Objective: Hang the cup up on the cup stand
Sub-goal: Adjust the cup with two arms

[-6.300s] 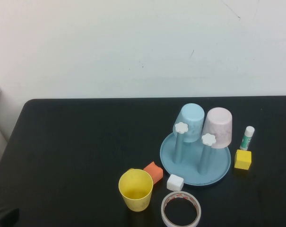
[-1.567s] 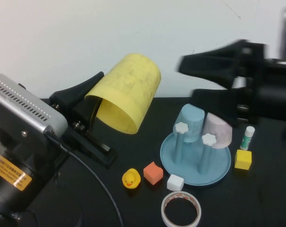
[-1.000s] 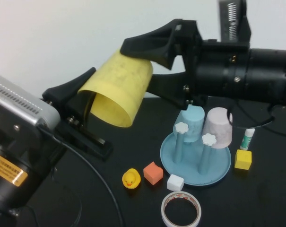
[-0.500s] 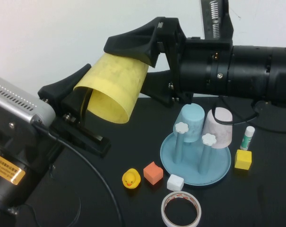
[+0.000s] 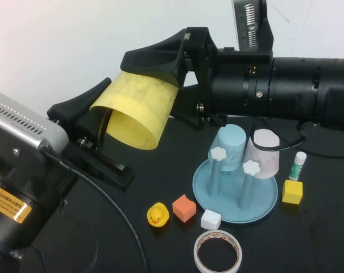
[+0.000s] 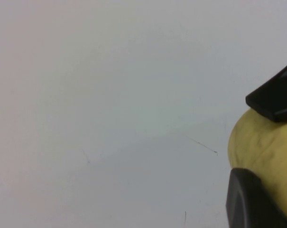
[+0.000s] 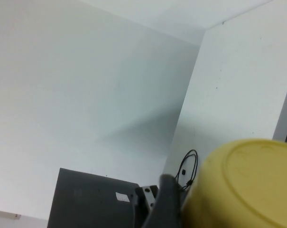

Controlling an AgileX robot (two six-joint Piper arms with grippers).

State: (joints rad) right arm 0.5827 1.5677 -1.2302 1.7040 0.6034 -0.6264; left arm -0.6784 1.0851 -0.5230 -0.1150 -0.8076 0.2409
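Note:
The yellow cup (image 5: 140, 114) hangs on its side in the air at the left, mouth facing down toward me. My left gripper (image 5: 105, 105) is shut on its rim wall, one finger inside and one outside. My right gripper (image 5: 154, 85) reaches in from the right, open, its fingers straddling the cup's closed end; the upper one lies along the top of the wall. The left wrist view shows the cup (image 6: 266, 152) beside a dark finger (image 6: 250, 199). The right wrist view shows the cup's bottom (image 7: 243, 185). The cup stand (image 5: 228, 207) sits on the table at the right.
A light blue cup (image 5: 231, 145) and a pink cup (image 5: 264, 151) hang upside down on the stand. In front lie a rubber duck (image 5: 157, 215), an orange block (image 5: 184, 207), a white block (image 5: 210, 219) and a tape roll (image 5: 218, 253). A yellow block (image 5: 291, 191) and glue stick (image 5: 298, 165) lie right.
My right gripper has come in from the right and slid over the cup's closed end, its fingers wide open. The left gripper has lifted the cup off the table.

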